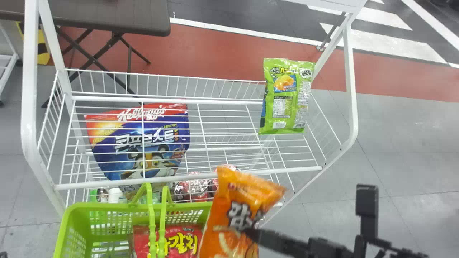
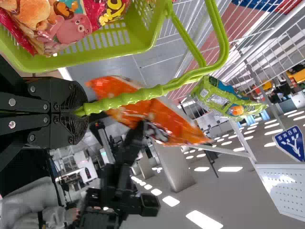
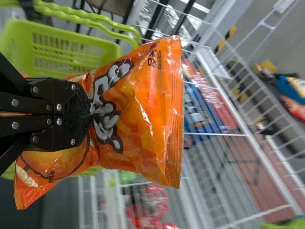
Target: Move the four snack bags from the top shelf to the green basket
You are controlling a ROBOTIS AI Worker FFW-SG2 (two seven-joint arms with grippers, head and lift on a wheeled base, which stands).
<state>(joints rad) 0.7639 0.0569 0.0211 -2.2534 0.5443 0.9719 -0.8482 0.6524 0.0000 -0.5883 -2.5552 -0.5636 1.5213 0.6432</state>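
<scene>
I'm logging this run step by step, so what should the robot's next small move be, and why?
Probably ease the right gripper slightly left, over the green basket's opening: it grips the orange snack bag, which in the head view overlaps the basket's right end, while the left gripper holds the basket's handles.

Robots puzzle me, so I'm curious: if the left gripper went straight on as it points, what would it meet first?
Past the handle it holds, the left gripper would probably meet the orange bag first, though depth is unclear.
</scene>
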